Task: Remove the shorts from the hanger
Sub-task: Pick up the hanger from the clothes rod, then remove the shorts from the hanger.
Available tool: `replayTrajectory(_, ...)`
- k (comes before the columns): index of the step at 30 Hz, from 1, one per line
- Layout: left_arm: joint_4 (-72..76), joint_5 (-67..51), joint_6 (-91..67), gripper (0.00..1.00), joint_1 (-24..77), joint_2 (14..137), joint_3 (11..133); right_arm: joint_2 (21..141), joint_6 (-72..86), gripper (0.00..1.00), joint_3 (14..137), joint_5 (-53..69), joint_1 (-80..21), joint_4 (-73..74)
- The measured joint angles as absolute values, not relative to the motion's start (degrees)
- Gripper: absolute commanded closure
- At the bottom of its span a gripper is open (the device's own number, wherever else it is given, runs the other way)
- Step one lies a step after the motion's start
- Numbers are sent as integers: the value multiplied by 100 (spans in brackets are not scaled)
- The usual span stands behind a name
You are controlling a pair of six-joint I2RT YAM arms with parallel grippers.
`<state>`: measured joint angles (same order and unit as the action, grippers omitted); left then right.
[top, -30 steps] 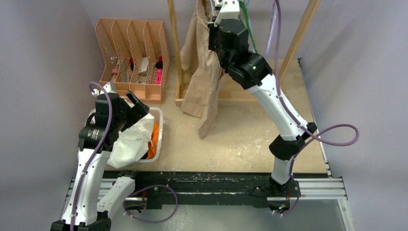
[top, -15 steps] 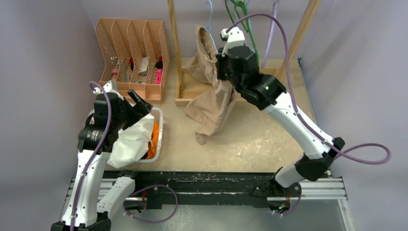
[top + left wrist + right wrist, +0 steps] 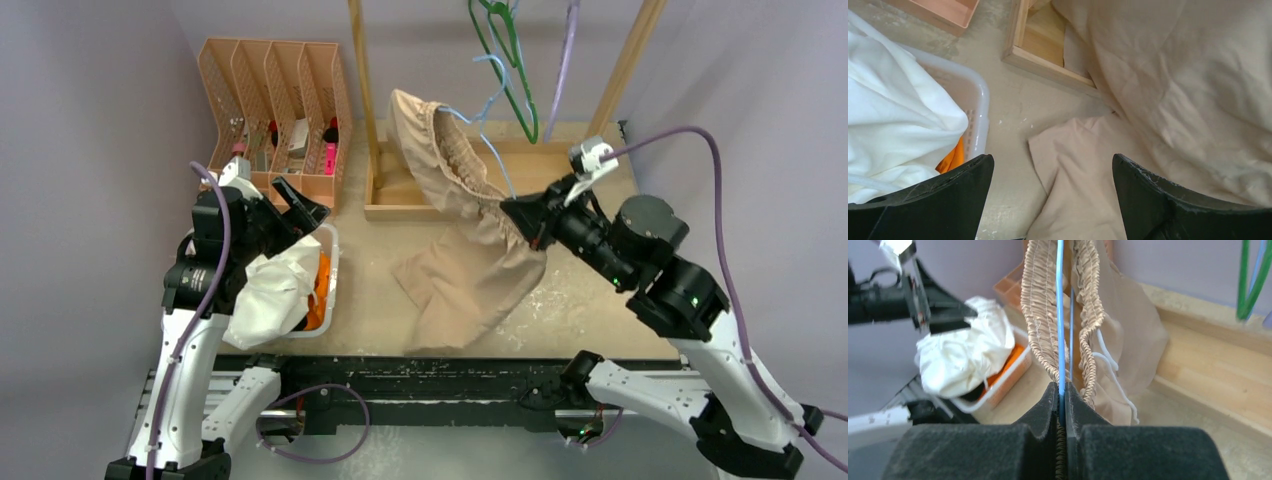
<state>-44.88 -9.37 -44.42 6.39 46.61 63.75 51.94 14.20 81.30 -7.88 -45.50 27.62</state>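
The beige shorts [image 3: 470, 275] hang by their gathered waistband on a blue hanger [image 3: 490, 95], stretched slantwise from the wooden rack toward the near right. Their legs lie on the table. My right gripper [image 3: 512, 213] is shut on the blue hanger wire [image 3: 1060, 315], with the waistband of the beige shorts [image 3: 1133, 335] pinched alongside it. My left gripper [image 3: 305, 208] stands open over the white bin [image 3: 332, 250], holding nothing. White shorts [image 3: 275, 290] are heaped in the bin over orange shorts [image 3: 321, 285]. The left wrist view looks past the open fingers onto the beige shorts [image 3: 1168, 100].
A wooden rack with upright posts [image 3: 362, 90] and a low base tray [image 3: 400, 195] stands at the back centre. A green hanger [image 3: 510, 60] hangs from it. An orange file organiser [image 3: 270, 90] with small items sits at the back left.
My right arm swung down and toward the near right, dragging the blue hanger and beige shorts away from the rack; the legs now lie on the table. The left arm barely moved.
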Motion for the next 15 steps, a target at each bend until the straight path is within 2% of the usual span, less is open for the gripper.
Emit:
replayTrajectory(4, -4416, -1015, -4462, 13, 639, 4733, 6375, 4703, 1643, 100, 7264, -639, -4552, 2858)
replayTrajectory(11, -4226, -1319, -4604, 16, 639, 4858, 6375, 5461, 2150, 100, 5793, -104, -4567, 2961)
replayTrajectory(15, -3675, -1531, -4901, 17, 882, 5022, 6259, 5319, 2209, 100, 5494, 215, -4576, 2945)
